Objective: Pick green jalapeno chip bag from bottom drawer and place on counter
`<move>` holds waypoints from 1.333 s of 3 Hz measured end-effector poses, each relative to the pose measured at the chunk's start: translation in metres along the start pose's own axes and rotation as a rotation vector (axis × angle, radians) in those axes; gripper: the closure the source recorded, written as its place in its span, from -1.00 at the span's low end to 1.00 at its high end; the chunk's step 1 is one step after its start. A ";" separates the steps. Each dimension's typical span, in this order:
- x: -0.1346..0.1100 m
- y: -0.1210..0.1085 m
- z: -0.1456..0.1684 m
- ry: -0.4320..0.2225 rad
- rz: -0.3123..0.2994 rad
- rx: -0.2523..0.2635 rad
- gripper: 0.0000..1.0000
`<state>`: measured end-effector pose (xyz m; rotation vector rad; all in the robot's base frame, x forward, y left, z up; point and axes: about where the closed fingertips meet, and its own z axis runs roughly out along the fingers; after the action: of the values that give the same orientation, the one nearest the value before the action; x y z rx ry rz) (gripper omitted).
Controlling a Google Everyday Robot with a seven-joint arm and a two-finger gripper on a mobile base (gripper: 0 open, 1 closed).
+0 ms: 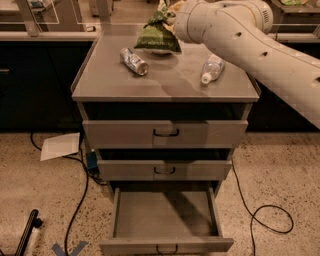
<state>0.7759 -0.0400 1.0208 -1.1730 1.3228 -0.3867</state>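
Camera view: gripper (169,14) clamped on the top of the green jalapeno chip bag (156,35), over the counter (165,82) rear; bottom drawer (165,215) open.

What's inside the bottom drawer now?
In the bottom drawer only bare grey floor and shadow show; the rear strip is too dark to read. The green jalapeno chip bag is up over the counter, at the gripper.

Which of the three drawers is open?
The bottom drawer is pulled out, its tray exposed. The top drawer and middle drawer are pushed in. The pincer is by the chip bag above the counter.
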 end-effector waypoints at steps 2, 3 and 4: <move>0.027 0.023 0.027 0.071 0.015 -0.060 1.00; 0.044 0.034 0.030 0.111 0.031 -0.076 1.00; 0.057 0.045 0.032 0.136 0.047 -0.087 1.00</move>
<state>0.8034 -0.0519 0.9475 -1.2022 1.4948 -0.3836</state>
